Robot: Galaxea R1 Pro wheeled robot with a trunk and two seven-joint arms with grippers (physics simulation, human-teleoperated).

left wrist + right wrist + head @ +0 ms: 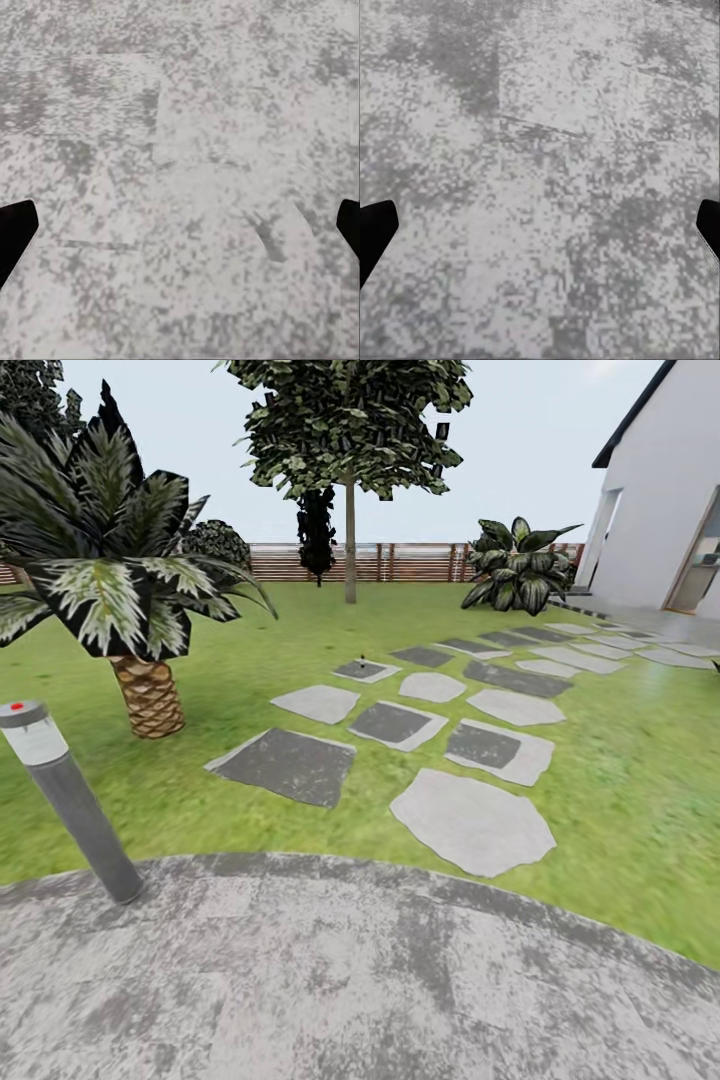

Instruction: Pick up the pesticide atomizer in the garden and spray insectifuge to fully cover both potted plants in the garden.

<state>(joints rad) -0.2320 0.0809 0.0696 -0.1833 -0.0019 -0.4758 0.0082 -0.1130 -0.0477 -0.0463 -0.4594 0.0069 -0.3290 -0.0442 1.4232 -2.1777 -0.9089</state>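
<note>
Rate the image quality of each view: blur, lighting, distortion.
Head view: even daylight, bollard lamp leaning from wide-angle distortion, lawn smeared at the right edge. Both wrist views: grainy, blotchy patio stone, no glare, dark fingertips at the edges.

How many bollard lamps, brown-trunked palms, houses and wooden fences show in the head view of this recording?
Grey bollard lamp: 1
Brown-trunked palm: 1
White house: 1
Brown slatted fence: 1
Total: 4
</note>
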